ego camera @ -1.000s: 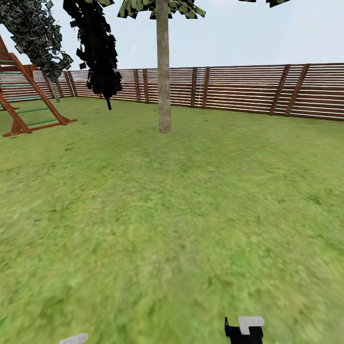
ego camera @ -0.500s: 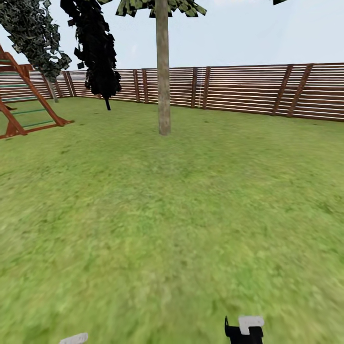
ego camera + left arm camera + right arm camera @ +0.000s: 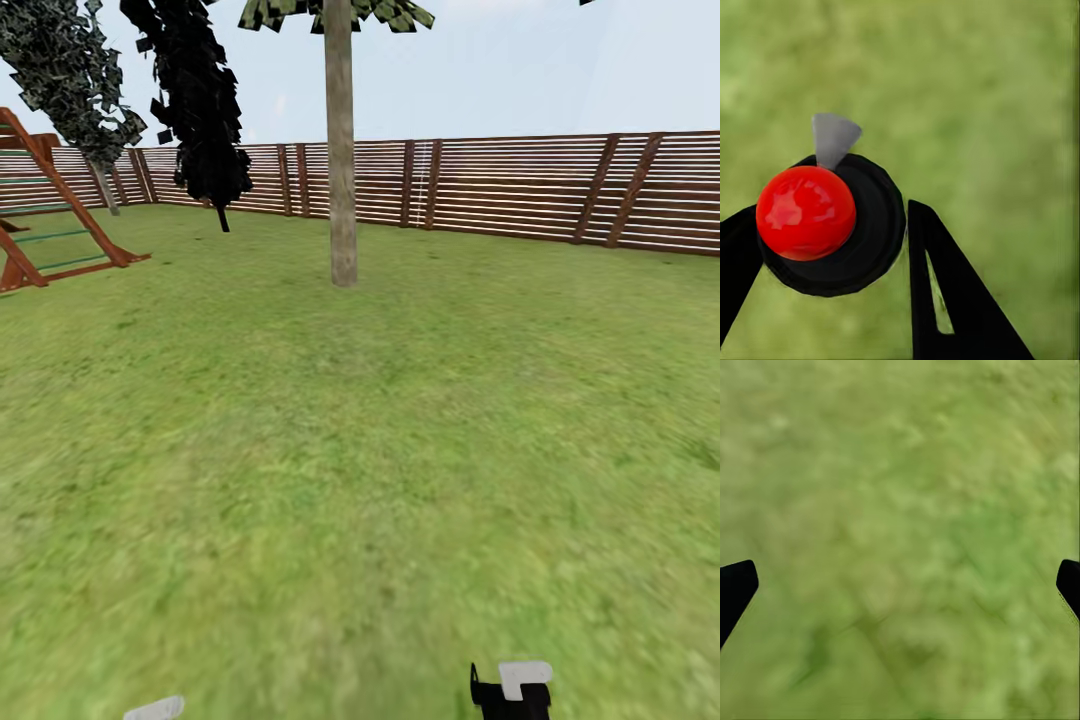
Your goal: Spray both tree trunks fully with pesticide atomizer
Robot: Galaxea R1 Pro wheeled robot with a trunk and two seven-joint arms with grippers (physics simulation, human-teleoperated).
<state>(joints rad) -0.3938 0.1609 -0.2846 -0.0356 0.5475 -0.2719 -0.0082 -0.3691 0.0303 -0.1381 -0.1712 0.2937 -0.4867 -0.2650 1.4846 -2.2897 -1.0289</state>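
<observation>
The left gripper (image 3: 825, 247) is clamping the sprayer (image 3: 832, 225), a black bottle with a red cap, above the grass (image 3: 400, 480). It is probably light, rigid and smooth; gripping the body suits. The right gripper (image 3: 900, 585) is hanging spread, empty. A tree trunk (image 3: 341, 170) is standing well ahead.

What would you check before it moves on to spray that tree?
1. Atomizer held: ok, the left tool has a finger on either side of its black body with the red top.
2. Right tool free: ok, fingers wide apart over grass.
3. Trunk in sight: ok, straight ahead in the head view, in front of the fence.
4. Close enough to spray: not ok, a long stretch of lawn lies between.
5. Path clear: ok, the wooden frame stands off to the left.
6. Pesticide on trunk: cannot tell, too far.
</observation>
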